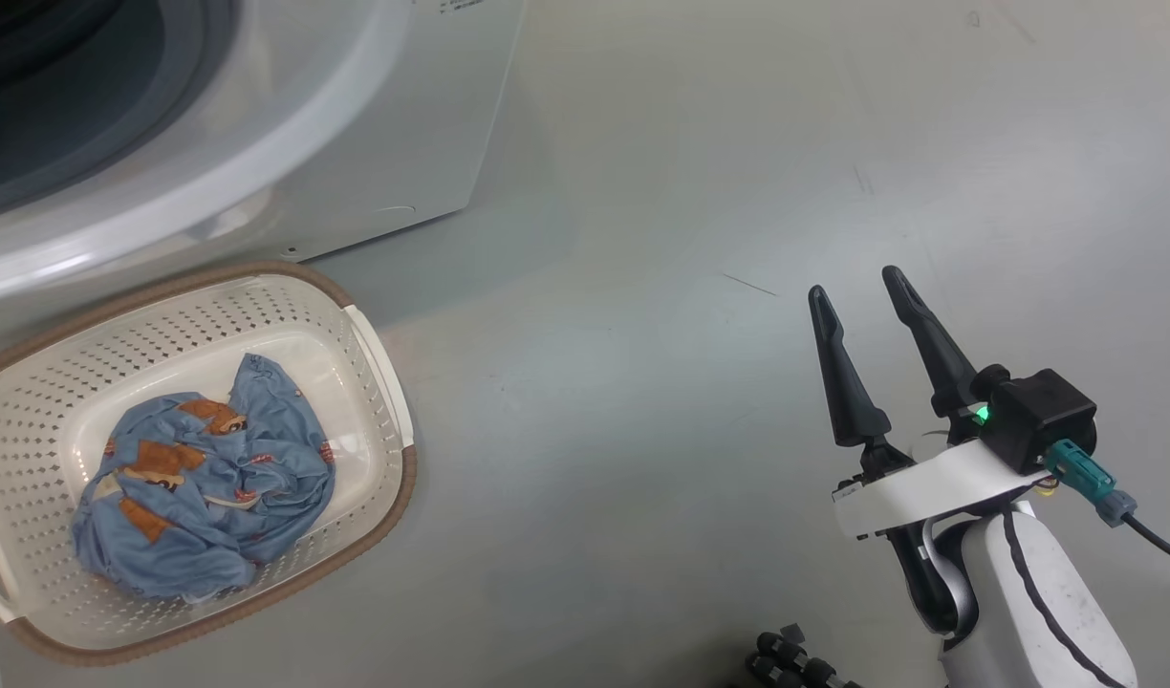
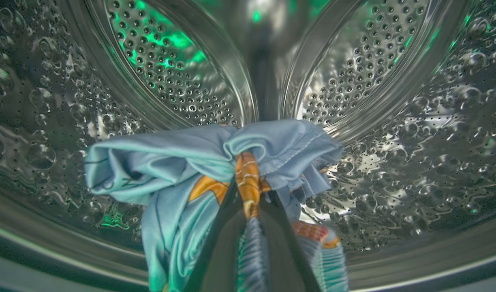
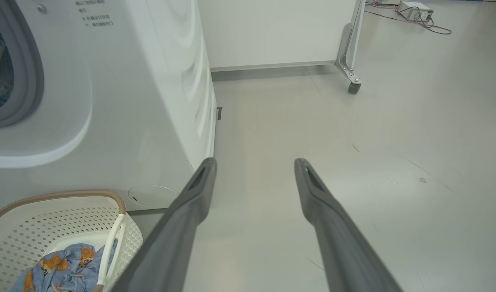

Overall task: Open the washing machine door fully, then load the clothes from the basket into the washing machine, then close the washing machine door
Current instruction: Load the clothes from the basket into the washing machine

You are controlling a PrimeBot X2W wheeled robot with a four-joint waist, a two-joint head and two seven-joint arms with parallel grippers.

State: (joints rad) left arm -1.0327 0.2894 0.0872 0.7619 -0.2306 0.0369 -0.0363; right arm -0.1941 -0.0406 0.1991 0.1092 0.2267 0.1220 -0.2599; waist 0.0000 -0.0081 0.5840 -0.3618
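Left wrist feed first: my left gripper (image 2: pixel 250 202) is inside the washing machine, surrounded by the perforated steel drum (image 2: pixel 171 61). Its jaws are pinched nearly together on a blue garment (image 2: pixel 183 162), light-blue cloth with orange print. The cloth is bunched over the fingertips and hangs down on both sides of the dark fingers (image 2: pixel 219 251). A gathered, ribbed edge of it runs down between them. The garment hangs above the drum's lower wall, and I can't tell whether any of it touches the steel. Green light glints off the holes at the back of the drum.

On the head feed, the washing machine (image 1: pixel 403 143) fills the upper left corner, white body with the grey gasket (image 1: pixel 203 57) ringing its dark opening. The basket (image 1: pixel 69 373) sits on the floor (image 1: pixel 642 382) just in front of the washing machine, below that opening. The other garment (image 1: pixel 203 478) lies crumpled in the basket's bottom, same blue with brown-orange figures, and bare cream plastic shows around it.

My right gripper (image 1: pixel 857 284) is well away from the washing machine, out past its front corner over bare floor. Its jaws are spread wide, fingers pointing up the picture, with nothing between them. A green light glows on its wrist. The right wrist feed agrees: two long fingers (image 3: pixel 183 215) apart with floor showing between them, and the washing machine's side panel and the basket's corner beyond the left one.
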